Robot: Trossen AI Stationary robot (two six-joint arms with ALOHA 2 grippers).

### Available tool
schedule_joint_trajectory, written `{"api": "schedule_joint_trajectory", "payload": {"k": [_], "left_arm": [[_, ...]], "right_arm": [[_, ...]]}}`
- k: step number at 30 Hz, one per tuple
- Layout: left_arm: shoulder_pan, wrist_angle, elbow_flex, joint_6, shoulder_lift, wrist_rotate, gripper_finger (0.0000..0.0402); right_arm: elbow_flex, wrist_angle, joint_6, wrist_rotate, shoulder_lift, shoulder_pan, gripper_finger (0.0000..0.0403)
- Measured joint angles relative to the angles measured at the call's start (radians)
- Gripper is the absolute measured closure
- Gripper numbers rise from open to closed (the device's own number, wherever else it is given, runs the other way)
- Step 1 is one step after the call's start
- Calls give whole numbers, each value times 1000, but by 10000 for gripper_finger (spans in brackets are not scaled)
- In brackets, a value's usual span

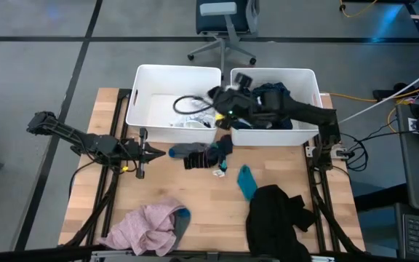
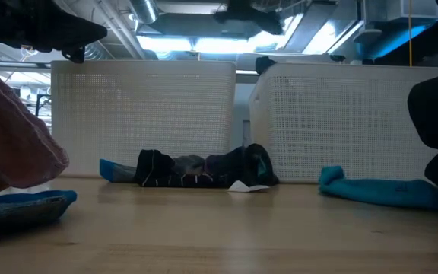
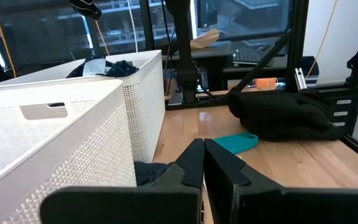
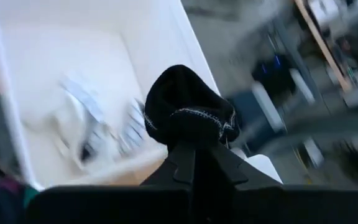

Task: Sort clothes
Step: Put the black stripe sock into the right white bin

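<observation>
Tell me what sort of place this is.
Probably a robotics lab or workshop, not a home: a wooden table on a dark metal frame, loose cables across a grey floor, an office chair, and exposed ceiling ducts under strip lights.

No text, label, brand or number can be read in any view.

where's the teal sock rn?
High view: the teal sock lies on the table right of centre, between the dark sock pile and the black garment.
</observation>
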Motion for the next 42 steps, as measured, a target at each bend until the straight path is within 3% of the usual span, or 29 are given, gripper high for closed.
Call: {"api": "schedule_joint_trajectory", "payload": {"k": [5, 13, 23, 26, 32, 35, 42], "left_arm": [[0, -4, 0, -3, 0, 0, 400], [0, -11, 0, 1, 0, 0, 400], [0, -15, 0, -2, 0, 0, 400], [0, -16, 0, -2, 0, 0, 400], [0, -16, 0, 1, 0, 0, 400], [0, -16, 0, 1, 0, 0, 400], [0, -15, 0, 1, 0, 0, 400]], "right_arm": [[-1, -190, 144, 34, -11, -68, 385], [-20, -256, 239, 28, -14, -180, 384], [-20, -269, 376, -125, 4, -331, 377], [-20, -295, 407, -145, 9, -354, 346], [-20, -315, 419, -151, 8, -358, 247], [-20, -326, 419, -207, 4, -349, 209], [-20, -362, 436, -257, 4, -259, 183]]}}
